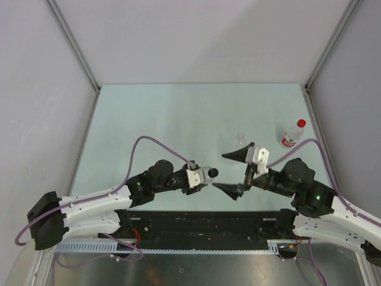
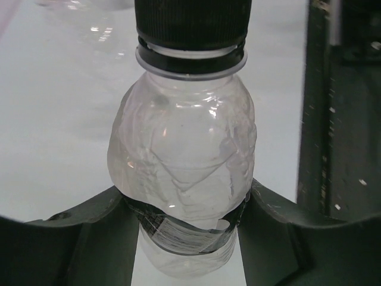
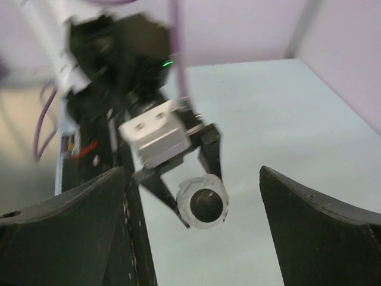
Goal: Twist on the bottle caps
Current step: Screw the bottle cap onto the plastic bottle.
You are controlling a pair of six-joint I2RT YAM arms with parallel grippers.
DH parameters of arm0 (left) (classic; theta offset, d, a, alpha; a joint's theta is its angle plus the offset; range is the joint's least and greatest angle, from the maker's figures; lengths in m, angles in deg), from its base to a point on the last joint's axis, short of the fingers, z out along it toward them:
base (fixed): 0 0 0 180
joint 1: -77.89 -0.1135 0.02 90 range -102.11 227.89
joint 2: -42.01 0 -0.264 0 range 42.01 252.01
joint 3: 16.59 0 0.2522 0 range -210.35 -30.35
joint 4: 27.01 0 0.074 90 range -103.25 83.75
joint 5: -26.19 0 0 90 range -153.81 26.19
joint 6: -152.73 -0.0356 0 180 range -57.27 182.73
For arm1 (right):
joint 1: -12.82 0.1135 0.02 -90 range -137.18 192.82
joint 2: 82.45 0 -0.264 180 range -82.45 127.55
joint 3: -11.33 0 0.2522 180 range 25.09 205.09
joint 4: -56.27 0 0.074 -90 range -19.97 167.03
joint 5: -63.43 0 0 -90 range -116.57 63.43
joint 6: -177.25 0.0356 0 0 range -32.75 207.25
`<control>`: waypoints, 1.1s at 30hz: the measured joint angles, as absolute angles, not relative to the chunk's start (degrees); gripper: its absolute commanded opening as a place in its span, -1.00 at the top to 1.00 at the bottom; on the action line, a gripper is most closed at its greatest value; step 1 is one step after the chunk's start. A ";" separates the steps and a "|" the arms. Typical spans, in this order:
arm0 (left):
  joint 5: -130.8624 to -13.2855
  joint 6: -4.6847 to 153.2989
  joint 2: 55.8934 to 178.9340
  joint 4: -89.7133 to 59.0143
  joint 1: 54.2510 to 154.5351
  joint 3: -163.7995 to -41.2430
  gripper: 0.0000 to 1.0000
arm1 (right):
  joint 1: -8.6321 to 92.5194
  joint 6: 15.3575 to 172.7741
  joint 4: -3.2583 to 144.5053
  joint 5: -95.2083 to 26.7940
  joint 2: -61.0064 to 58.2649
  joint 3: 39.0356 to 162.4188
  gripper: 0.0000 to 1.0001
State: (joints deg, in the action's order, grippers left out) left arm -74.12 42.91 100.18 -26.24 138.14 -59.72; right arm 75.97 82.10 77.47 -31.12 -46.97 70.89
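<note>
My left gripper [image 1: 202,177] is shut on a crumpled clear bottle [image 2: 181,149], with a finger on each side of its lower body. A black cap [image 2: 190,24] sits on the bottle's neck and points toward my right gripper [image 1: 231,173]. The right gripper is open wide, a short gap from the cap, with nothing between its fingers. In the right wrist view the black cap [image 3: 206,205] faces the camera between the spread fingers [image 3: 77,232]. A second bottle [image 1: 292,136] with a red cap [image 1: 301,123] and a red-and-white label stands at the back right.
A third small clear bottle [image 1: 241,140] stands just behind the right gripper's far finger. Grey walls with metal posts close the table [image 1: 178,113] at the left, back and right. A black strip runs along the near edge between the arm bases.
</note>
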 measured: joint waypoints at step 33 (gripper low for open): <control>-87.45 37.21 97.16 -15.77 138.14 -59.70 0.55 | 76.23 59.11 93.80 -50.07 -39.05 70.85 -0.20</control>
State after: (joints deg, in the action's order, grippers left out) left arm -87.45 37.21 97.16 -15.77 138.14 -59.70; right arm 76.23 59.11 93.80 -50.07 -39.05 70.85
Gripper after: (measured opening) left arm 0.606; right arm 0.647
